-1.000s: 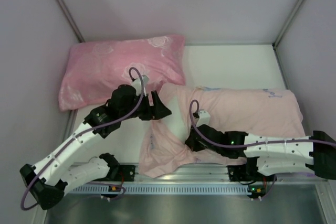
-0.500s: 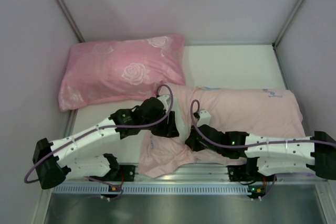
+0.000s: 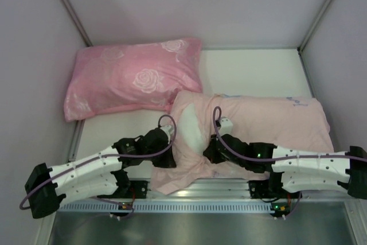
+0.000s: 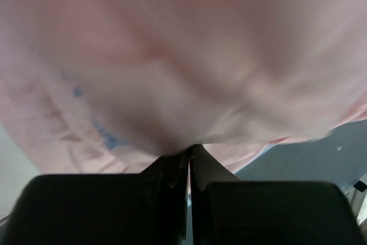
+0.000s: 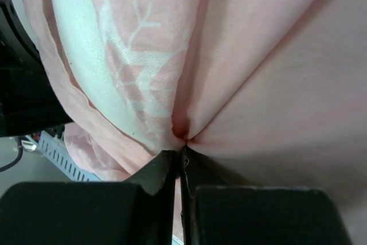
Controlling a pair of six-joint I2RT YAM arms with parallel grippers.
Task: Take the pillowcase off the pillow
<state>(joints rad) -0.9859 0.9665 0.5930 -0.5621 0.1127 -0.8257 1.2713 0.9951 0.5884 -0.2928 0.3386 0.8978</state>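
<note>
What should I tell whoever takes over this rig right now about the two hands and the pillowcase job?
Left hand: shut on a pinch of the thin pale pink fabric pillowcase, at its near left edge.
Right hand: shut on a fold of the same pillowcase, further right along its near side.
Things: the pillowcase lies pale side out over the plump white pillow; only a patch of pillow shows between the hands. The pink satin rose-patterned pillow lies behind, far left.
Done: both grips are set.
Left: nearly all of it; the case has to be pulled fully off the pillow.
</note>
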